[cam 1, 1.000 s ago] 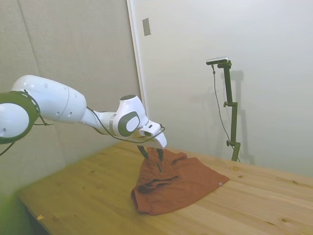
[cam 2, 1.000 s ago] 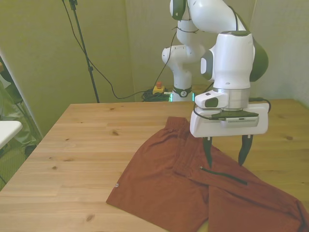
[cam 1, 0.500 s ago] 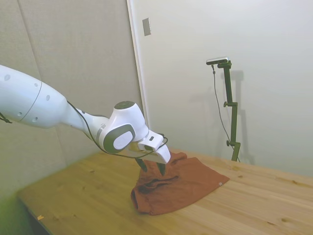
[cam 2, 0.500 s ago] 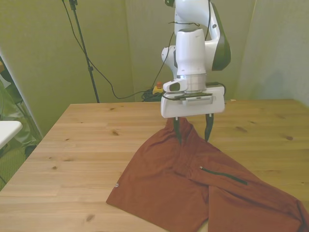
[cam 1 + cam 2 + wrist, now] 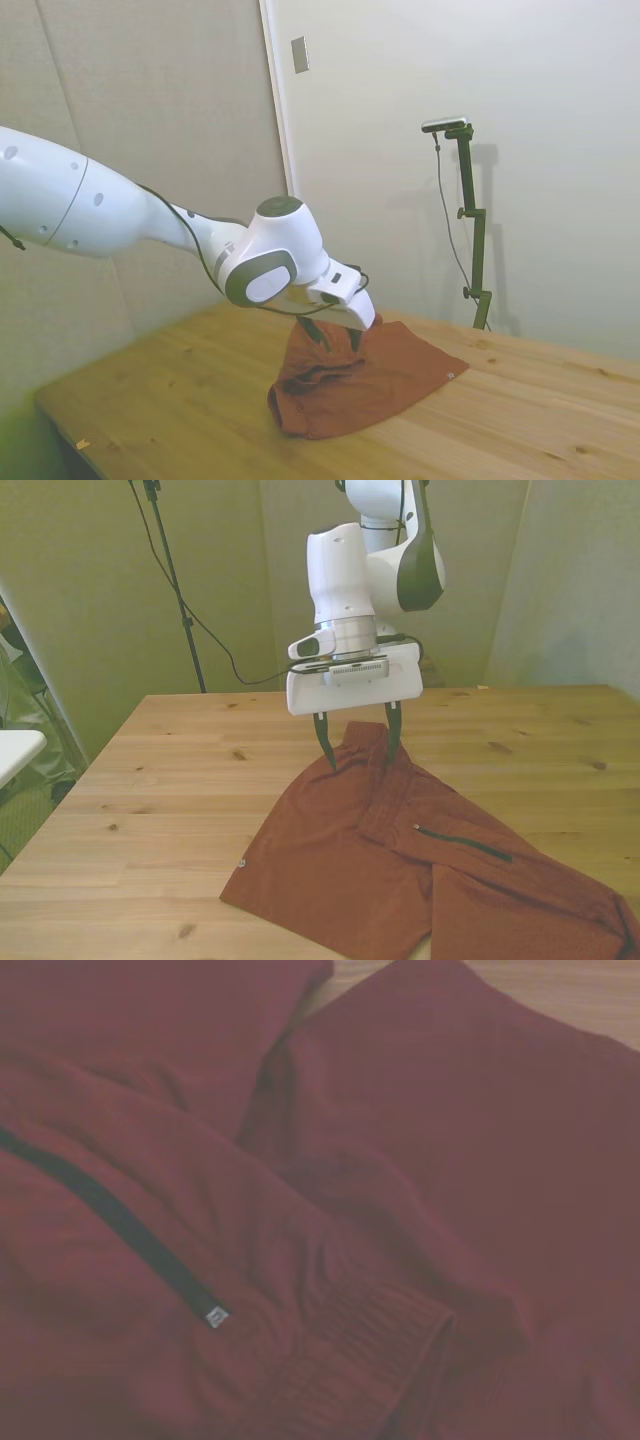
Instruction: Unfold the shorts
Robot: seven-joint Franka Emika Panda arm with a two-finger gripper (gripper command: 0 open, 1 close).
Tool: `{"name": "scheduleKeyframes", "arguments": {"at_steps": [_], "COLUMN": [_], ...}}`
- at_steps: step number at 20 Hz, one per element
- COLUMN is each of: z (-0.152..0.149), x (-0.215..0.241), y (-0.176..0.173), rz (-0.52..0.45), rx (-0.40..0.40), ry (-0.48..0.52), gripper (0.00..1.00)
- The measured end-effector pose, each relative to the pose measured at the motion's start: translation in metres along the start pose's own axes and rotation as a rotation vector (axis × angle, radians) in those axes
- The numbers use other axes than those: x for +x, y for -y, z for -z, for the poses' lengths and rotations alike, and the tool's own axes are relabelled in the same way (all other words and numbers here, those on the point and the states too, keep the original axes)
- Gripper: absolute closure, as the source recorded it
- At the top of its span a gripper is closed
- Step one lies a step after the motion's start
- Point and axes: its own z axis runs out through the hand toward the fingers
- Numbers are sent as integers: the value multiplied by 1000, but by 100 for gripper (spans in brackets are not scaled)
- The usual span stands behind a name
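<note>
shorts folded, corner cut off | gripper fingers spread above

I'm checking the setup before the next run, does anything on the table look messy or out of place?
Only the shorts: they lie folded over on themselves, one flap doubled across the zip side, bunched near the open hand. Nothing looks spilled or damaged.

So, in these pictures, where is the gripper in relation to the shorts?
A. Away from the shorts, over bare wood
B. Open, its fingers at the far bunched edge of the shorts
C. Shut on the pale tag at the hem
B: in the front view the gripper is open, its fingers spread at the far bunched edge of the shorts.
</note>
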Motion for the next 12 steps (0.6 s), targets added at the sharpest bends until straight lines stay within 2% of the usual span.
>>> {"name": "scheduleKeyframes", "arguments": {"at_steps": [5, 10, 11, 12], "z": [-39, -58, -61, -64], "x": [9, 8, 8, 9], "y": [-1, 9, 11, 12], "rz": [-17, -18, -16, -15], "rx": [26, 41, 41, 41], "ry": [25, 26, 28, 30], "gripper": [0, 0, 100, 100]}}
